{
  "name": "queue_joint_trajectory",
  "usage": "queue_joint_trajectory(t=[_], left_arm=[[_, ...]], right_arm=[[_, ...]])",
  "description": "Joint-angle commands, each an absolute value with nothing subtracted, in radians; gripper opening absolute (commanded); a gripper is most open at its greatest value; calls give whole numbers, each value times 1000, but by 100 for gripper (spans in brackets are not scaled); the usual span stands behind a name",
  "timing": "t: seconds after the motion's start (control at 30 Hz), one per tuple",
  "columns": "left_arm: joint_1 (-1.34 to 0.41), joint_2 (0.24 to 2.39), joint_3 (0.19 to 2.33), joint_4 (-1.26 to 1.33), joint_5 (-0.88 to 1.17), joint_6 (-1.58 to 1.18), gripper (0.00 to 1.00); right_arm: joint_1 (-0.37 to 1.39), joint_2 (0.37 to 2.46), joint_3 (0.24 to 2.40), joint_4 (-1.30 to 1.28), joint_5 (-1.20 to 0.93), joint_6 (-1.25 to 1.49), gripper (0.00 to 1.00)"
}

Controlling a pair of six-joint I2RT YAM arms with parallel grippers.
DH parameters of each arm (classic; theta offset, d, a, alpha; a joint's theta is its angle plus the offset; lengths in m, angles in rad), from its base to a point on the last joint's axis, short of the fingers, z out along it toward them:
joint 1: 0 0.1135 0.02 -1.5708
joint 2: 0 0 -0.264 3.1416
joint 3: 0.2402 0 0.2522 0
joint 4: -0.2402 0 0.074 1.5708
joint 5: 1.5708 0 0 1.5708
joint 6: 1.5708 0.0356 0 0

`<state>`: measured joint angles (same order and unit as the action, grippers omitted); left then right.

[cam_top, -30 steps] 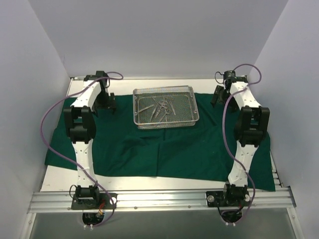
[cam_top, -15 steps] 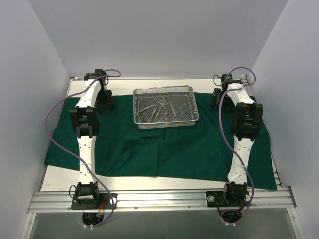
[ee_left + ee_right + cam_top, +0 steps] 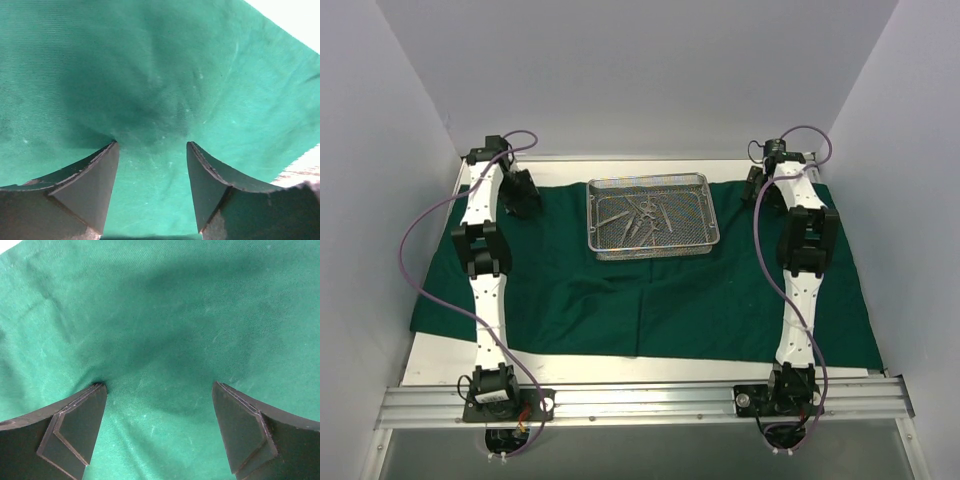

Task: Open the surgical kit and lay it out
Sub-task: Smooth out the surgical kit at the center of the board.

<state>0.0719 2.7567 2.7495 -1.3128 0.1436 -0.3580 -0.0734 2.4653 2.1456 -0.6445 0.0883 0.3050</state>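
The dark green drape point(image 3: 650, 300) lies spread flat over the table. The silver wire-mesh tray point(image 3: 601, 247) stands on it at the back centre, with several slim steel instruments point(image 3: 642, 218) inside. My left gripper point(image 3: 520, 192) is at the drape's back left part, open, its fingertips pressed on the cloth point(image 3: 150, 100). My right gripper point(image 3: 756, 186) is at the drape's back right part, open, its fingertips down on the cloth point(image 3: 165, 350). Neither gripper holds anything.
White table point(image 3: 440, 365) shows at the front left beyond the drape. Purple-grey walls point(image 3: 380, 200) enclose the left, back and right sides. A metal rail point(image 3: 640, 402) carries both arm bases at the near edge.
The left arm has stretched further back and outward, moving its gripper toward the back left corner; the right gripper has moved slightly back and inward. The drape's front right corner has shifted slightly out and back.
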Motion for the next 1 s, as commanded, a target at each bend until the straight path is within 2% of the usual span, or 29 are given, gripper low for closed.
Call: queue_joint_trajectory(t=[0.0, 0.2, 0.47, 0.57, 0.7, 0.8, 0.97], left_arm=[[100, 2893, 2769, -1120, 335, -434, 66], [138, 2941, 2813, -1072, 396, -483, 61], [193, 2781, 2798, -1094, 365, -459, 64], [184, 2619, 2697, -1094, 307, -442, 69], [150, 2374, 2516, -1121, 116, -410, 73], [143, 2246, 2398, -1164, 63, -373, 74], [141, 2030, 2194, -1178, -31, -322, 74]], right_arm=[[-87, 2598, 2184, -724, 164, 298, 90], [-92, 2634, 2243, -733, 158, 305, 90], [-110, 2591, 2341, -768, 120, 317, 90], [-92, 2530, 2350, -773, 86, 322, 90], [-64, 2421, 2347, -813, 117, 374, 91], [-45, 2309, 2298, -853, 126, 397, 93], [147, 2077, 2146, -893, 198, 377, 94]])
